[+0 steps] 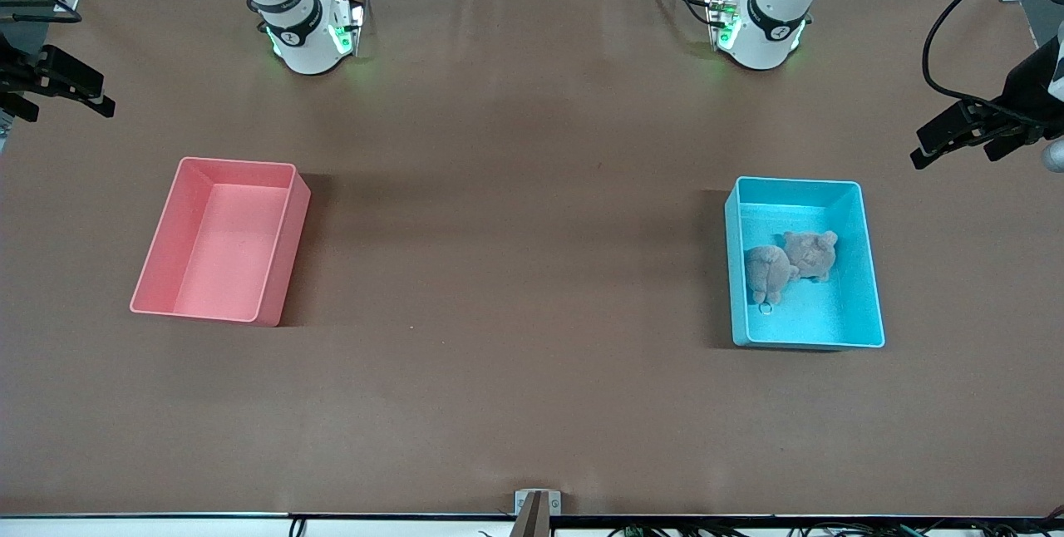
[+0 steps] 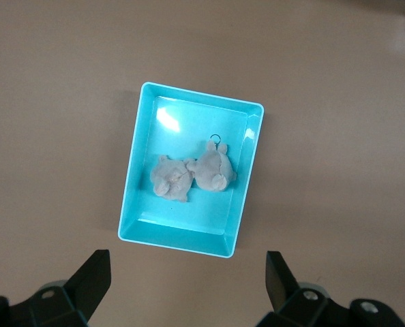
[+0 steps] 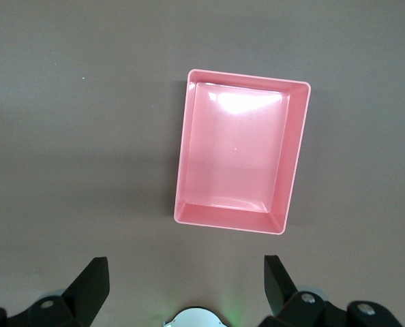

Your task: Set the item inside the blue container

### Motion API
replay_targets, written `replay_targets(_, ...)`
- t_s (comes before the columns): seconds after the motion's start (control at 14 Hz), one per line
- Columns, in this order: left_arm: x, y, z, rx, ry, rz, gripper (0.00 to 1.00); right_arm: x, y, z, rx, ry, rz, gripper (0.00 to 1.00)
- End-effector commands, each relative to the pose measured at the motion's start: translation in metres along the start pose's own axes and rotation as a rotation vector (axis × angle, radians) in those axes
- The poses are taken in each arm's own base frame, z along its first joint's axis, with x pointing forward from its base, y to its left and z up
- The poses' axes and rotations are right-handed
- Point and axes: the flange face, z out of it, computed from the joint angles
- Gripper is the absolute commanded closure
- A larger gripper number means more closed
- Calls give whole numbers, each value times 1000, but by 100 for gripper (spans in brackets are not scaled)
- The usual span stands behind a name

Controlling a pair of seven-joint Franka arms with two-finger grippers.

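Observation:
The blue container (image 1: 868,271) stands on the table toward the left arm's end. Two grey plush toys lie inside it as two fuzzy lumps that touch, with a small metal ring (image 1: 765,309) at the end nearer the front camera. In the left wrist view the blue container (image 2: 136,170) and the plush toys (image 2: 192,176) show from high above. My left gripper (image 2: 189,259) hangs open and empty over bare table beside the container, on the side toward its base. My right gripper (image 3: 183,262) is open and empty, high over bare table between its base and the pink bin.
An empty pink bin (image 1: 287,246) stands toward the right arm's end, and the pink bin (image 3: 294,157) also shows in the right wrist view. The arm bases (image 1: 303,30) (image 1: 761,26) stand along the table's back edge. My black grippers show at both sides of the front view.

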Motion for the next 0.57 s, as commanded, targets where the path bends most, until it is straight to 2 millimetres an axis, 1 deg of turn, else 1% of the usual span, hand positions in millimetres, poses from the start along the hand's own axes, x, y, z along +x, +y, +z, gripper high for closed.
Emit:
replay_targets(0.0, 4, -4, -3, -18, -6, 7, 0, -7, 1, -3, 34, -9, 48, 0)
replay_targets(0.07, 8, -7, 6, -21, -23, 3, 0, -8, -1, -2, 34, -16, 68, 0)
replay_targets(0.29, 11, -5, 10, -19, -29, 4, 0, -8, 1, -3, 32, -10, 62, 0)
replay_targets(0.43, 10, 7, 14, -16, -36, 10, 0, -7, 1, -4, 31, -4, 52, 0)
replay_targets(0.5, 9, 8, 12, -15, -33, 11, 0, -7, 1, -3, 28, -2, 47, 0)
